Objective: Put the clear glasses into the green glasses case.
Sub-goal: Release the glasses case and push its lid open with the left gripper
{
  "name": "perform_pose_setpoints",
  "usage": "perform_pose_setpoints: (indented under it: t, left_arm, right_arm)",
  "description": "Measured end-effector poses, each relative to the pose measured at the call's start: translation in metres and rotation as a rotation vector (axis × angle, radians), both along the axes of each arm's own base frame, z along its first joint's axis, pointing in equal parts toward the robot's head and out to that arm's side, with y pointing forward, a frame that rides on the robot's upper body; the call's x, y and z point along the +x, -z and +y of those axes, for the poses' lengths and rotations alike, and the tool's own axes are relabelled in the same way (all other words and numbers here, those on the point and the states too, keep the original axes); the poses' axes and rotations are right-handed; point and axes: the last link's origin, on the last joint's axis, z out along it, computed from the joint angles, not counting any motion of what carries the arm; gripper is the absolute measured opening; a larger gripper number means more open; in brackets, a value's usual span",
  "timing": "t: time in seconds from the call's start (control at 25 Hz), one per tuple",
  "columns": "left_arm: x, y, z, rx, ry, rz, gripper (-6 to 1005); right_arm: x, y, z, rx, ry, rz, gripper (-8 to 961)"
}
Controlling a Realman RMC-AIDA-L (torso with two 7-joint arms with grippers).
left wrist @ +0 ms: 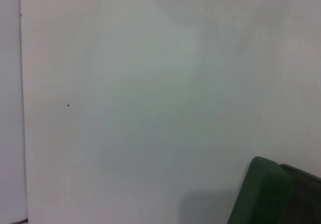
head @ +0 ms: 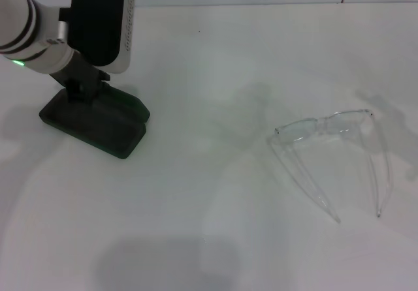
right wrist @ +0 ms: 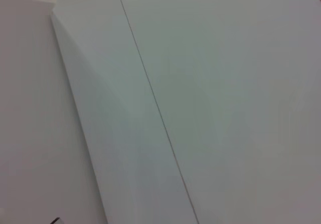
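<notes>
The left gripper [head: 88, 85] hangs right over the green glasses case [head: 98, 121]; whether its jaws are apart, I cannot tell. The clear glasses [head: 333, 157] lie well off to the right, arms unfolded and pointing toward the robot, likelier the unseen right arm's reach.
</notes>
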Motion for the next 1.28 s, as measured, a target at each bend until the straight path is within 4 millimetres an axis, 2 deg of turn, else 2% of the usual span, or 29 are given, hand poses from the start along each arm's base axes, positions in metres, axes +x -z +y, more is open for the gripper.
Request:
perform_pose_setpoints:
  t: [0.2,0.76,0.96,1.2,1.28]
  left_arm:
    - [0.0,0.0,0.0,0.001,0.001,-0.001,26]
    - [0.007,-0.012,-0.006,0.045,0.042,-0.013,47]
    - [0.004,-0.019,-0.011,0.056,0.052,0.006,175]
    - [-0.003,-0.019,-0.017,0.028,0.036,0.048,402]
    - [-0.003,-0.02,-0.018,0.018,0.047,0.066,436]
  right_arm:
    - [0.001,-0.002,-0.001,0.009,0.004,0.005,867]
    - [0.001,-0.002,-0.004,0.008,-0.004,0.01,866]
    - [0.001,-0.003,-0.003,0.014,-0.003,0.013,865]
    - [-0.001,-0.003,-0.002,0.02,-0.012,0.008,864]
    - [-0.001,-0.003,-0.001,0.021,-0.014,0.008,864]
